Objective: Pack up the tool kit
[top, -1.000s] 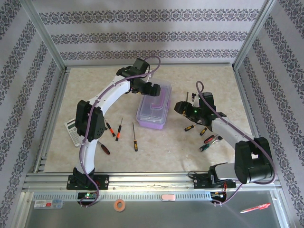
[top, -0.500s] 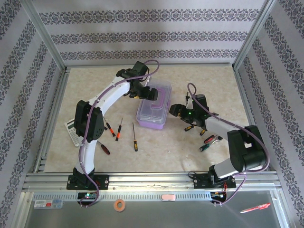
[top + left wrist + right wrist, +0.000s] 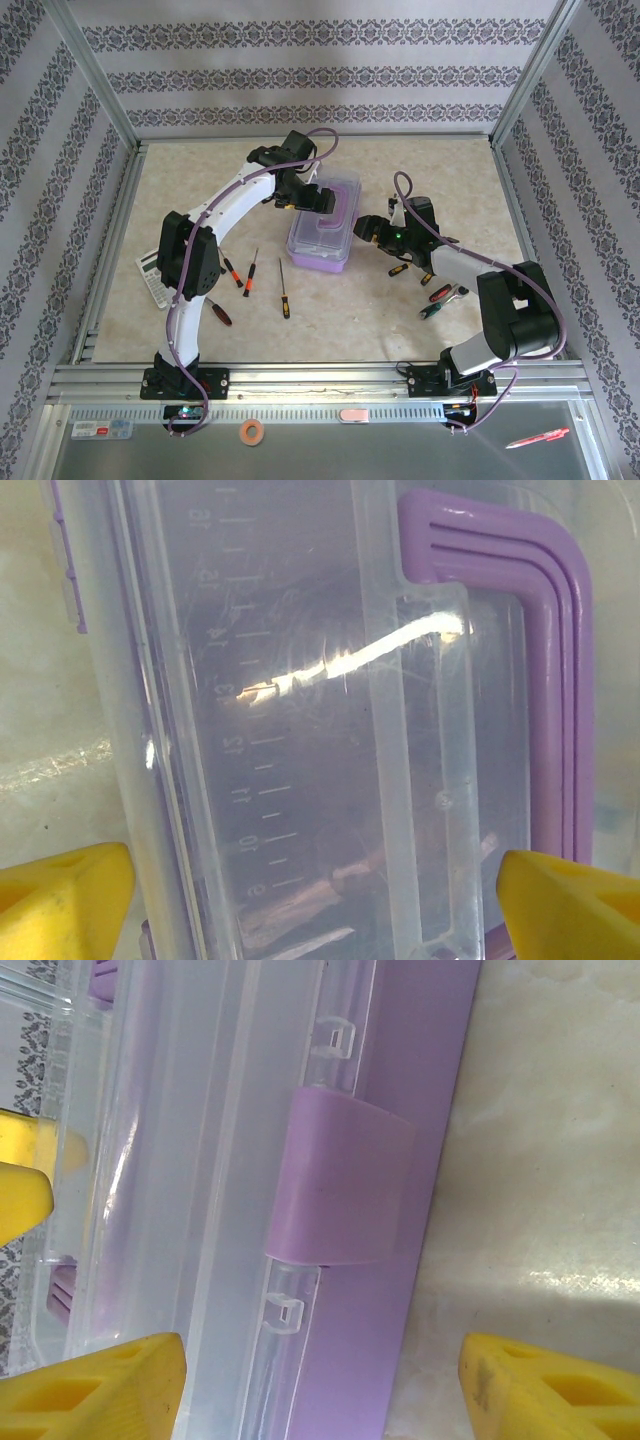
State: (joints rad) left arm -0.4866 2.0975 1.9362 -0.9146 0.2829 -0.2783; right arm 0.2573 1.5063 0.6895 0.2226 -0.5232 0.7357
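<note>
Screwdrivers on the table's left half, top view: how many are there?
4. One screwdriver lies beside the left arm, a second and a third to its right, a fourth nearer the arm's base. The arm may hide others.

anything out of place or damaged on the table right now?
No visible damage or spill. The case sits closed, its latch down, while screwdrivers lie scattered on both sides of it. A grey calculator at the table's left edge doesn't belong with the tools.
</note>
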